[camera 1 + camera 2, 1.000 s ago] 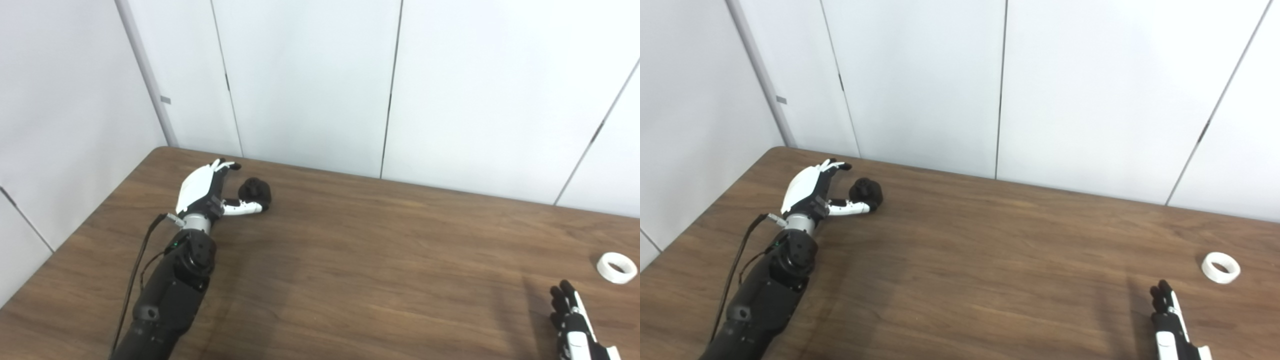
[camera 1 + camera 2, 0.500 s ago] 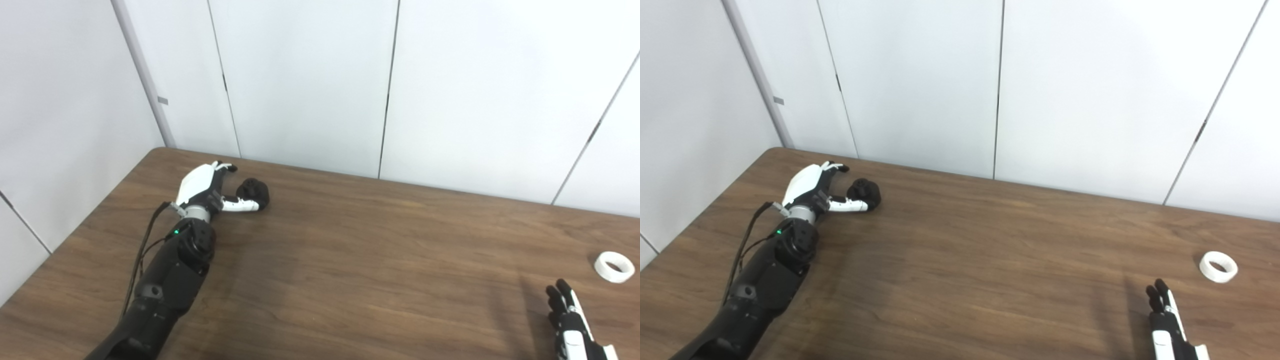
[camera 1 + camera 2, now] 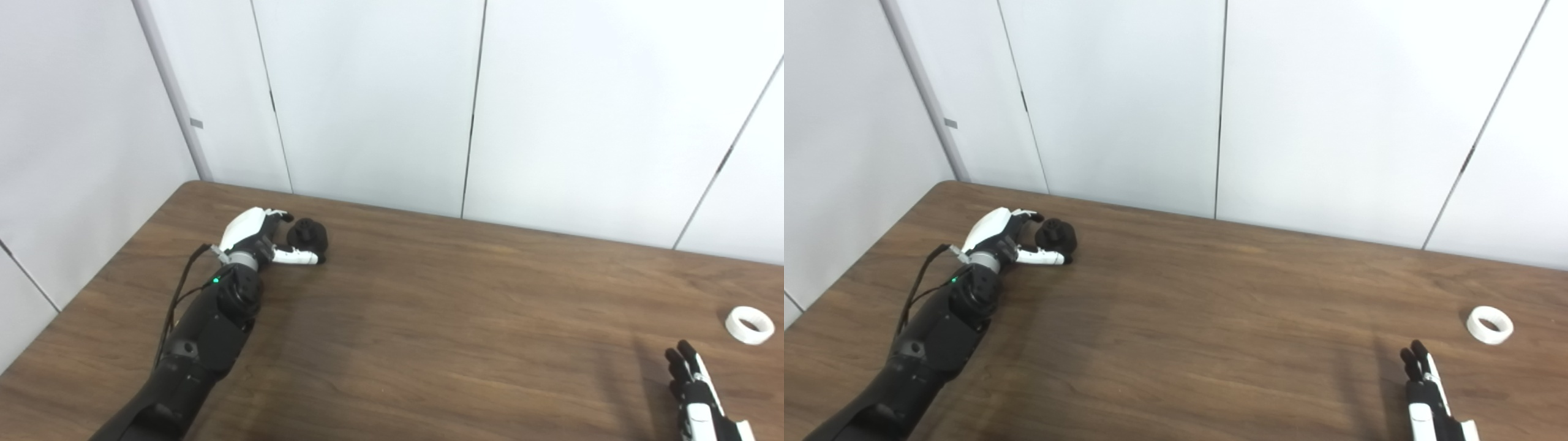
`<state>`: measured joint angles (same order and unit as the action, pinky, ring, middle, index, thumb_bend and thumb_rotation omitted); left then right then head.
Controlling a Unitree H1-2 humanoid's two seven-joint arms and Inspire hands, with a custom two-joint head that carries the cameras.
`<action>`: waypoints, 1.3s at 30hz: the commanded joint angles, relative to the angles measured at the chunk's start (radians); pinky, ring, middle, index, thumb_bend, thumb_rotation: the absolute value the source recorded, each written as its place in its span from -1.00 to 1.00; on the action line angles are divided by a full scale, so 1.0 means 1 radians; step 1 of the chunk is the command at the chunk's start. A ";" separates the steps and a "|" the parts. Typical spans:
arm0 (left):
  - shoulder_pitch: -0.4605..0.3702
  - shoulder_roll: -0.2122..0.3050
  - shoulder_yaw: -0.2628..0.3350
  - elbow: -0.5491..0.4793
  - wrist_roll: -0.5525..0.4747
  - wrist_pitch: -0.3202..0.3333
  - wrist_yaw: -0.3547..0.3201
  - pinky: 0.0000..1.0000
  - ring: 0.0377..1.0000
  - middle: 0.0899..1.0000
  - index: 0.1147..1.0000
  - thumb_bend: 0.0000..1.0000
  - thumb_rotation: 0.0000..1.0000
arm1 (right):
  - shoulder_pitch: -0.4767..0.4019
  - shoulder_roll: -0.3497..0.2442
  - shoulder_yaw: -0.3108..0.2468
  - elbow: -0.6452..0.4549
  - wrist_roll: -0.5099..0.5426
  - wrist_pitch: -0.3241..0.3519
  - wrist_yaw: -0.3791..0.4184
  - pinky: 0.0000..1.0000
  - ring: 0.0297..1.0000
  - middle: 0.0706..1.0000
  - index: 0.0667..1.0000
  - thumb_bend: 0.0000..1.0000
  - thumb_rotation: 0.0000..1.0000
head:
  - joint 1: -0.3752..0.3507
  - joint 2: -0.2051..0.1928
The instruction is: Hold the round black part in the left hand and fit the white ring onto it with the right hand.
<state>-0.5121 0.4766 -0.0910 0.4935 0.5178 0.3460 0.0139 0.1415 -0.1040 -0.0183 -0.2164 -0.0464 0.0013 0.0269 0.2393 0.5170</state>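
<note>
The round black part sits on the brown table at the far left. My left hand is low beside it, open, with fingers curving over the part's far side and the thumb lying along its near side. I cannot tell if they touch it. The white ring lies flat at the far right. My right hand is open and empty at the bottom right, fingers straight, short of the ring. The right eye view shows the ring and right hand too.
White wall panels stand right behind the table's far edge and along its left side. A black cable runs along my left forearm.
My left hand has lowered and its fingers have curled closer around the black part. The right hand has barely moved. The camera has shifted slightly.
</note>
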 commanded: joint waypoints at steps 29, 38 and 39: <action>-0.065 0.029 -0.009 0.026 -0.002 -0.012 0.038 1.00 1.00 0.86 0.48 0.93 -0.28 | 0.018 0.002 0.001 0.000 0.000 -0.013 0.002 1.00 0.94 0.89 0.94 -0.13 1.00 | 0.000 0.008; -0.056 0.017 0.015 0.051 -0.024 -0.068 0.104 1.00 0.90 0.62 -0.12 0.16 -0.84 | 0.019 -0.001 0.000 0.004 0.012 -0.022 0.007 1.00 0.95 0.90 0.94 -0.19 1.00 | 0.000 0.009; -0.055 0.017 0.016 0.056 -0.023 -0.080 0.115 1.00 0.88 0.59 -0.14 0.11 -0.87 | 0.019 -0.002 0.000 0.005 0.017 -0.023 0.010 1.00 0.96 0.90 0.94 -0.19 1.00 | 0.001 0.011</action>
<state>-0.5335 0.4746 -0.0846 0.5573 0.4981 0.3008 0.0871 0.1443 -0.1050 -0.0181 -0.2129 -0.0396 -0.0081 0.0294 0.2393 0.5277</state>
